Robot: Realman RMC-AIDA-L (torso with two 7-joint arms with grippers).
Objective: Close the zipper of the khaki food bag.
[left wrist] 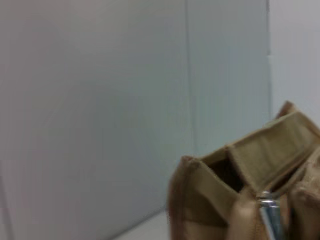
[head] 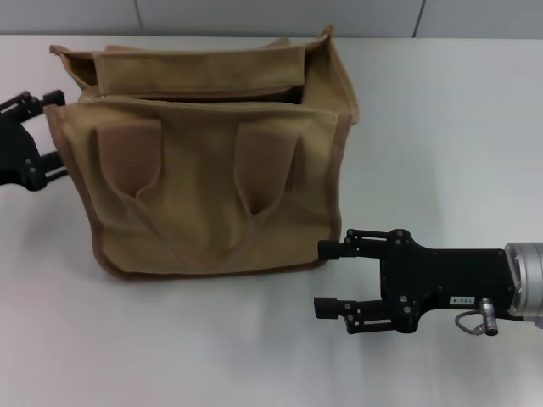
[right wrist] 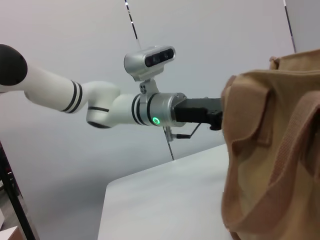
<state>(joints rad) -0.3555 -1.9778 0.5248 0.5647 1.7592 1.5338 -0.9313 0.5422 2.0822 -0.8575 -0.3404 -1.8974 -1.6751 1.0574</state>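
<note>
The khaki food bag (head: 204, 178) stands on the white table, one handle hanging down the front. Its top gapes, and the zipper (head: 195, 95) runs along the opening. The silver pull tab (left wrist: 272, 215) shows only in the left wrist view, at the near end of the bag (left wrist: 240, 195). My left gripper (head: 53, 131) is open at the bag's left end, with its fingertips against the edge. My right gripper (head: 321, 277) is open and empty, low on the table by the bag's lower right corner. The right wrist view shows the bag (right wrist: 270, 165) and the left arm (right wrist: 150, 107) behind it.
The white table (head: 441, 127) extends to the right of the bag and in front of it. A grey wall (head: 254, 17) stands close behind the bag.
</note>
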